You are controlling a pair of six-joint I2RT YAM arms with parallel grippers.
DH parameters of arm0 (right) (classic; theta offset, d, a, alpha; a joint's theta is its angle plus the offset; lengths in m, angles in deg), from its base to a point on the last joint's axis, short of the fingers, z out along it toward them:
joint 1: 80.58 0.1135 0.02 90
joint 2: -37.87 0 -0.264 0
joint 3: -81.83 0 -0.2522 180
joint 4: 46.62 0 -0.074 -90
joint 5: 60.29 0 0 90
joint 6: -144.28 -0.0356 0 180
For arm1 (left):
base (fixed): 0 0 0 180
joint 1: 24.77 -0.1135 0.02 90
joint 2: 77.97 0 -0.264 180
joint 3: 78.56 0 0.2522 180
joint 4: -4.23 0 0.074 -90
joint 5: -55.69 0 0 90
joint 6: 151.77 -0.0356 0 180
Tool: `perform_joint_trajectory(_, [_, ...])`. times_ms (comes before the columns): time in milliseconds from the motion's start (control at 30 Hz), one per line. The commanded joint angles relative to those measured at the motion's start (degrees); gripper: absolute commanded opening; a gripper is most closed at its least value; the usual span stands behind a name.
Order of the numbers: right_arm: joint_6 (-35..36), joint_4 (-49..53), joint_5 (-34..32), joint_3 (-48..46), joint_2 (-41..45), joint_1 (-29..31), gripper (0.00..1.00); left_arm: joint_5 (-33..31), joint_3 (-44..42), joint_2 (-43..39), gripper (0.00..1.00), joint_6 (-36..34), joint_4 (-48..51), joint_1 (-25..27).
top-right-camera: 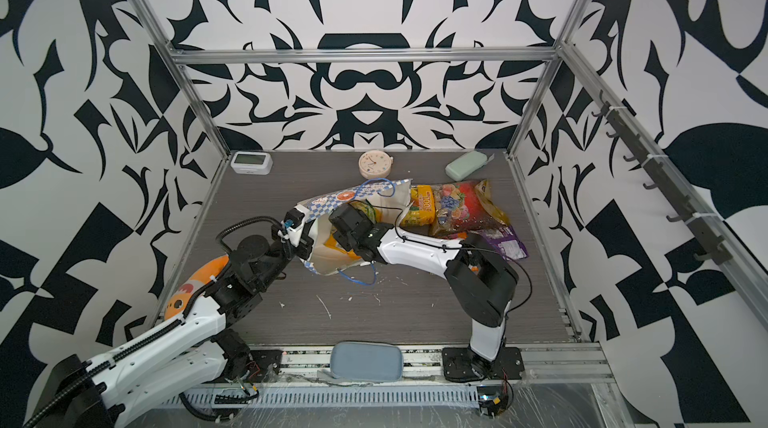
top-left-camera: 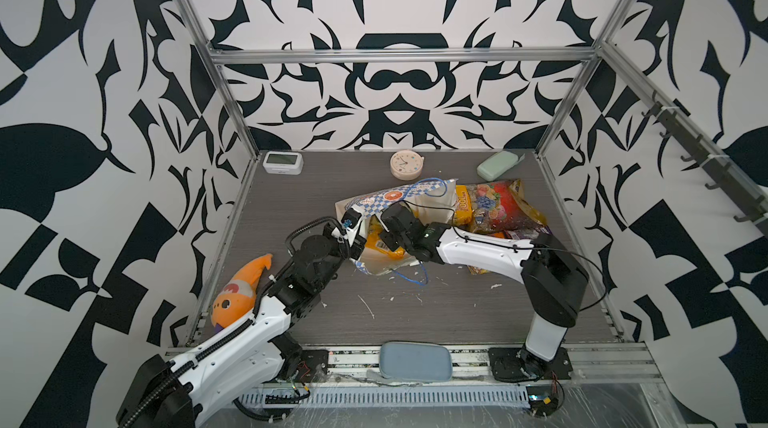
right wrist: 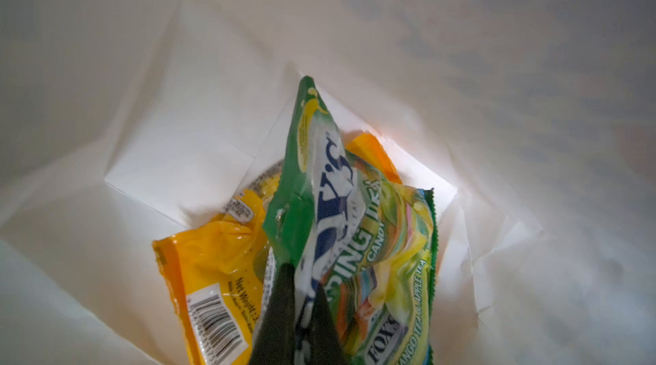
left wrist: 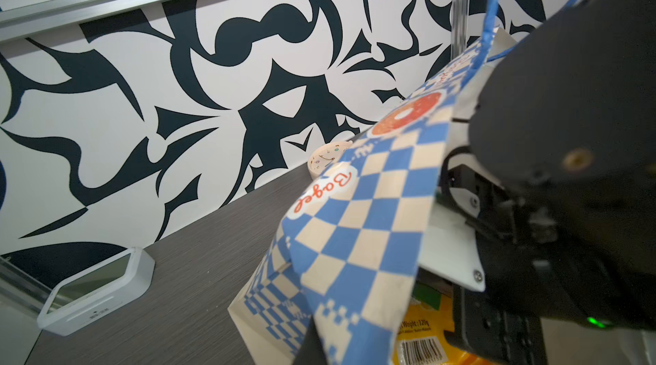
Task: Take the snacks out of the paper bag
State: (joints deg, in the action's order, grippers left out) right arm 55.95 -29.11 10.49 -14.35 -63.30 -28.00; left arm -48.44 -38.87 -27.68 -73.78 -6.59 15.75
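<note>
One paper bag (top-left-camera: 390, 197) lies on its side at mid tabletop (top-left-camera: 291, 301). Snacks counted: six.

Two are inside the bag:
- a yellow-orange packet (right wrist: 213, 264)
- a green-yellow FOX'S packet (right wrist: 383, 239)

Four are outside, just beside the bag on its right in both top views:
- a yellow packet (top-left-camera: 463, 207)
- a clear multicoloured candy pack (top-left-camera: 498, 203)
- a purple packet (top-left-camera: 525, 234)
- an orange multicoloured packet, partly under the right arm

The right gripper (right wrist: 303, 281) reaches inside the bag and is clenched on the FOX'S packet's edge. The left gripper (top-left-camera: 357, 248) is clenched on the bag's blue-checked rim, which stands raised off the tabletop.
</note>
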Motion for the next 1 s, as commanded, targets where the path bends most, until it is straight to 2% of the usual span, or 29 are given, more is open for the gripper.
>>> perform_joint_trajectory(0, [-1.9,-7.79,5.29,-0.62,5.83,-1.3,0.0,0.57,1.93,0.08,0.0,0.23,-0.78,0.17])
perform_joint_trajectory(100, [-4.01,-10.7,12.19,-3.44,8.59,-3.4,0.0,0.63,2.26,0.25,0.0,0.15,-0.74,0.17])
perform_joint_trajectory(233, [-6.88,-13.03,18.07,-5.94,10.37,-6.58,0.0,0.29,2.3,0.6,0.0,0.15,-1.0,0.16])
perform_joint_trajectory(533, [-7.6,-13.66,23.9,-7.0,11.78,-8.79,0.0,-1.56,3.75,2.42,0.0,0.14,-0.29,0.18])
perform_joint_trajectory(800, [-13.36,-17.12,28.39,-10.41,12.63,-13.64,0.0,-2.05,3.84,3.16,0.0,0.26,-0.97,0.18])
perform_joint_trajectory(967, [-14.08,-18.05,31.28,-11.15,13.4,-14.54,0.0,-2.74,3.95,3.59,0.0,0.22,-0.95,0.18])
